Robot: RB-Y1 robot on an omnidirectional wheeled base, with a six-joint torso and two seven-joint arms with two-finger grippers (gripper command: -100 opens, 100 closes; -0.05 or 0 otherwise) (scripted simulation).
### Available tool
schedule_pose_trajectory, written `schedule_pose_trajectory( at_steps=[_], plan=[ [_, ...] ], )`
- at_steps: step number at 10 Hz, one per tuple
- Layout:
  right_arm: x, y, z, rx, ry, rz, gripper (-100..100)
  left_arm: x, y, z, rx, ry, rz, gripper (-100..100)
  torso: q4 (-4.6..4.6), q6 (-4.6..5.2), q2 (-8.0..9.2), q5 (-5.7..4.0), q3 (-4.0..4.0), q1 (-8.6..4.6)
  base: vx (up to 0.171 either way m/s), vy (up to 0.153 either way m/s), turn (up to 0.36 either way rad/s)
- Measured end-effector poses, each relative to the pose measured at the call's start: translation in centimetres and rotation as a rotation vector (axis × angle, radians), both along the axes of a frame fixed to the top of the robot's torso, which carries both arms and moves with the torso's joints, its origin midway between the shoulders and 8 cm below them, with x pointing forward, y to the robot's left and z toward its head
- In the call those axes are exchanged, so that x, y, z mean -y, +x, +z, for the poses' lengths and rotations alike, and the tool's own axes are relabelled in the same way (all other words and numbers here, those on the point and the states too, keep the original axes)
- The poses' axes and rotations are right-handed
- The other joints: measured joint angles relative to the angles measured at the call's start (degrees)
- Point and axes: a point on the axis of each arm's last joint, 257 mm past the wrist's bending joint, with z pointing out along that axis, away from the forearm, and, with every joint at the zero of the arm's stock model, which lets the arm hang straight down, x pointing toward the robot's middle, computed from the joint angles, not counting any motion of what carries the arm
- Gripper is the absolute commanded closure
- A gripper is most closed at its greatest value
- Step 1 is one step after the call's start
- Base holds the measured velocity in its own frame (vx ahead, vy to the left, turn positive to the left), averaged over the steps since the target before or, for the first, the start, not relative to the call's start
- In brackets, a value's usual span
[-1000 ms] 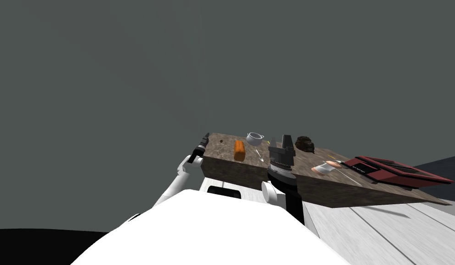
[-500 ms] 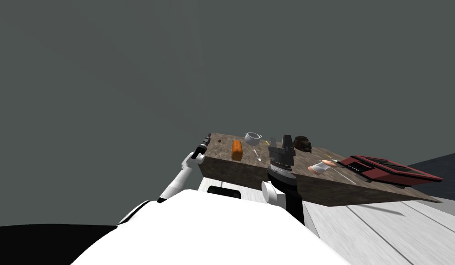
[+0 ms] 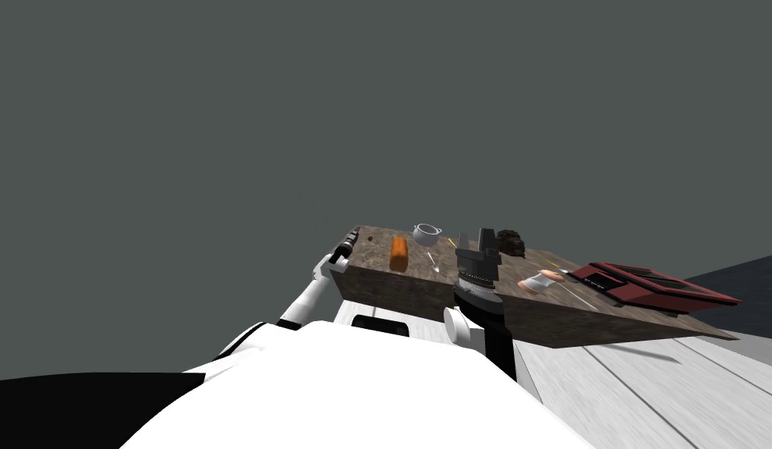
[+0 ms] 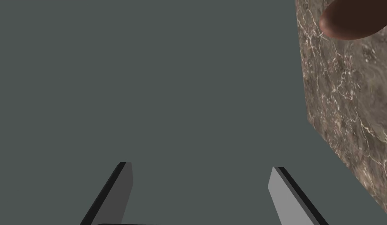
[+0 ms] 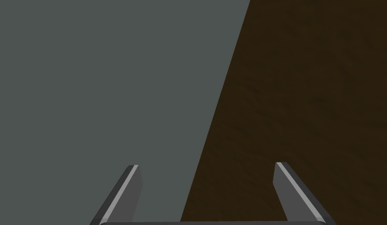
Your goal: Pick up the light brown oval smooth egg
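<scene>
The egg (image 4: pixel 351 19) is a smooth brown oval lying on the marbled brown tabletop (image 4: pixel 345 97), near its left corner. In the head view the egg (image 3: pixel 369 237) is a tiny dark dot. My left gripper (image 4: pixel 201 166) is open and empty, off the table's left edge and short of the egg; the head view puts the left gripper (image 3: pixel 347 248) beside that corner. My right gripper (image 3: pixel 486 234) is raised over the table's middle. In its own wrist view the right gripper (image 5: pixel 207 165) is open and empty before a dark brown surface.
On the table (image 3: pixel 470 308) lie an orange loaf (image 3: pixel 398 253), a grey pot (image 3: pixel 427 232), a spoon (image 3: pixel 433 262), a dark lumpy thing (image 3: pixel 511 242), a peach and white object (image 3: pixel 542 281) and a flat red case (image 3: pixel 649 284). A grey wall stands behind.
The whole head picture has slid a little left, so I have moved. My left arm has stretched out further toward the table's left corner. The right arm holds its place.
</scene>
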Motion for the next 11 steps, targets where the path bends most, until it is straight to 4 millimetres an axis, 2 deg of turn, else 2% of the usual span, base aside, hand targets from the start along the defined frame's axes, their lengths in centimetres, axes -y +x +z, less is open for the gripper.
schedule_pose_trajectory(
  at_steps=[8, 10, 11],
  plan=[
    [0.0, 0.0, 0.0, 0.0, 0.0, 0.0, 0, -1.5, 4.9, -3.6, -0.168, 0.056, 0.036, -100, -0.01, 0.01, -0.06, -0.02, -0.03, -0.06, 0.008, -0.059, -0.002],
    [0.0, 0.0, 0.0, 0.0, 0.0, 0.0, 0, -2.1, 5.2, -4.9, -0.21, 0.063, 0.049, -100, 0.0, -0.01, -0.01, 0.01, -0.01, 0.07, 0.0, -0.037, 0.0],
    [0.0, 0.0, 0.0, 0.0, 0.0, 0.0, 0, -2.4, 5.9, -4.9, -0.224, 0.072, 0.054, -100, 0.0, 0.0, -0.01, 0.0, -0.01, 0.03, 0.003, -0.048, -0.002]
  ],
)
